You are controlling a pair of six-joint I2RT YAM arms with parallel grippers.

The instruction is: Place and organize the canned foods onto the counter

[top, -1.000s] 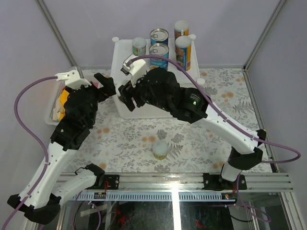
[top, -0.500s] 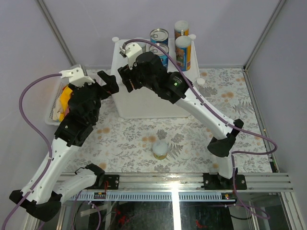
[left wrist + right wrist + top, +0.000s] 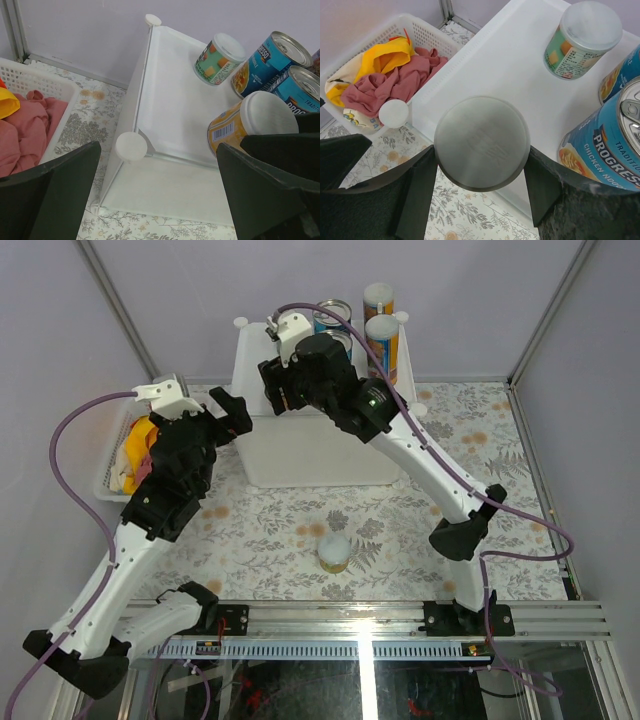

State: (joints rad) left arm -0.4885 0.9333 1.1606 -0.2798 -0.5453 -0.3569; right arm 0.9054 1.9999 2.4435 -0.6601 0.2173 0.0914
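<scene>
From above, the left gripper hangs just beside the left wall of the counter, and the right gripper reaches over its top, near the blue cans at the back; a lone jar stands on the table. The left wrist view shows its fingers spread wide, holding nothing. The right wrist view shows its fingers clamped on a white-lidded jar over the counter's near left part.

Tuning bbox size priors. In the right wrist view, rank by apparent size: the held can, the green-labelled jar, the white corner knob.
1. held can, seen lid-on; it is nearest the camera, so its size is inflated
2. green-labelled jar
3. white corner knob, clearly smallest
</scene>
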